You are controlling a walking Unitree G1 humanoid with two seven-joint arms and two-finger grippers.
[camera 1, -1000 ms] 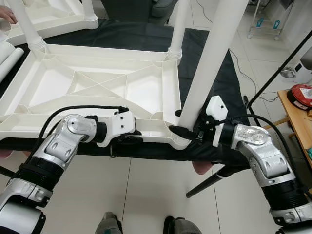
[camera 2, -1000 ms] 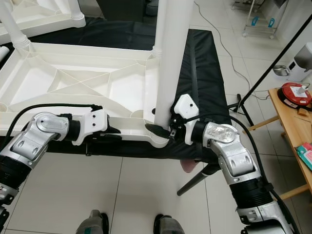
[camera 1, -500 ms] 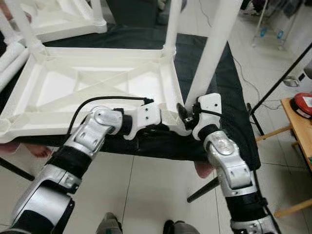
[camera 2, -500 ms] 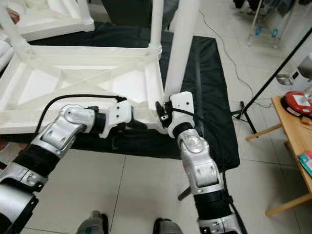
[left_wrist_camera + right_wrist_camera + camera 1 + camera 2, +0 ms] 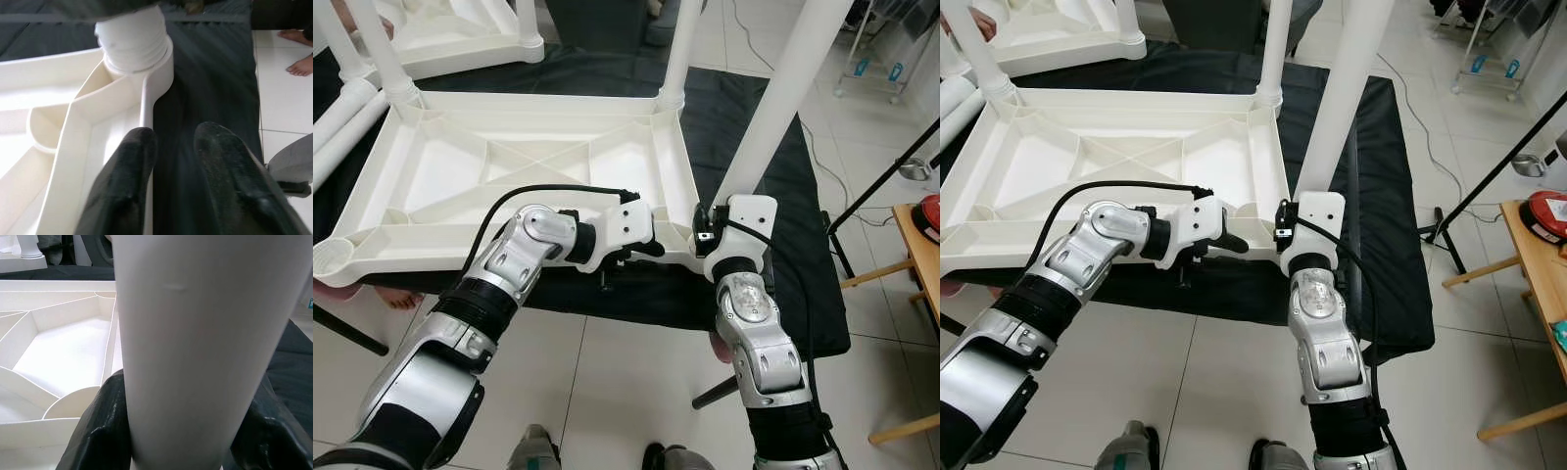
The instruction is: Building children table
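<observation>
Steadying for assembly: right claw (image 5: 1295,227) clenched round white leg (image 5: 1344,98) at upturned tabletop (image 5: 489,166) corner socket; left claw (image 5: 176,166) released, moving just above near rim.

No text, label or number can be read — none anywhere.

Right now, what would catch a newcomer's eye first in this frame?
The big white upside-down tabletop lying on a black mat, its ribbed underside up. At its near corner the right gripper is clamped around a tall white table leg standing in the corner socket, while the left gripper moves just above the tabletop's near rim beside it. Two more legs stand at the far corners.
</observation>
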